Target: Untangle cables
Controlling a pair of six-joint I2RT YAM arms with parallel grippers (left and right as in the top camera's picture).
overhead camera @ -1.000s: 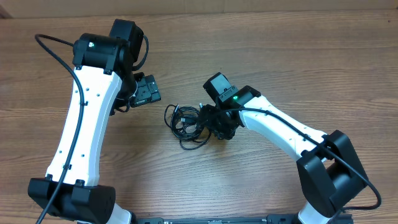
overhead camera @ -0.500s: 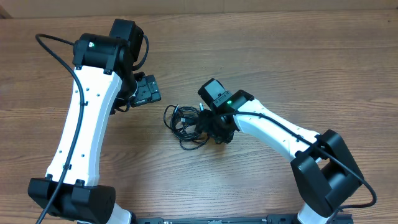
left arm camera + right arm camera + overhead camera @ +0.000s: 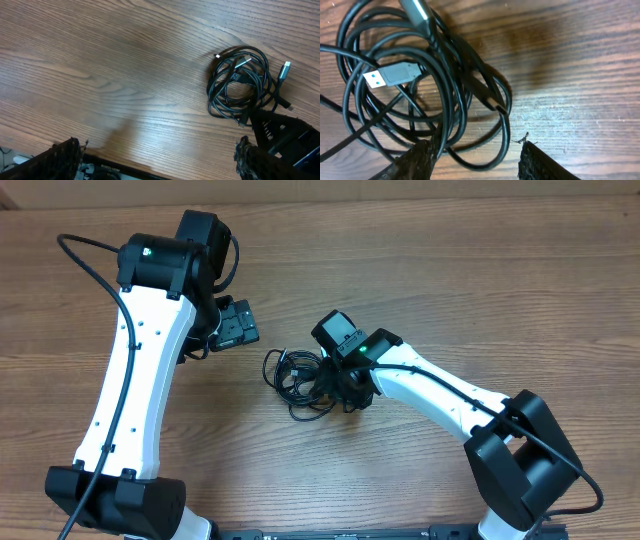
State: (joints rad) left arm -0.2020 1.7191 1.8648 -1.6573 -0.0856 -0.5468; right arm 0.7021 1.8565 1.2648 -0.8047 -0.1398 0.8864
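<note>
Near middle of bench (image 3: 450, 270), cables (image 3: 298, 380) lie in one tangled coil; nothing separated, all untangling left. Right hand (image 3: 475, 159) half open, straddling coil's edge loop, no grip yet. Left hand (image 3: 157, 159) wide open, empty, near coil, apart.

Cables (image 3: 298, 380) are bundled in one heap on the tabletop (image 3: 450, 270), near its middle in the overhead view. The right pincer (image 3: 338, 386) is set over the heap's edge on the right arm's side. An outer loop is seen between its fingers (image 3: 420, 160). The left pincer (image 3: 238, 328) is placed apart from the heap, up and left of it in that overhead view.
</note>
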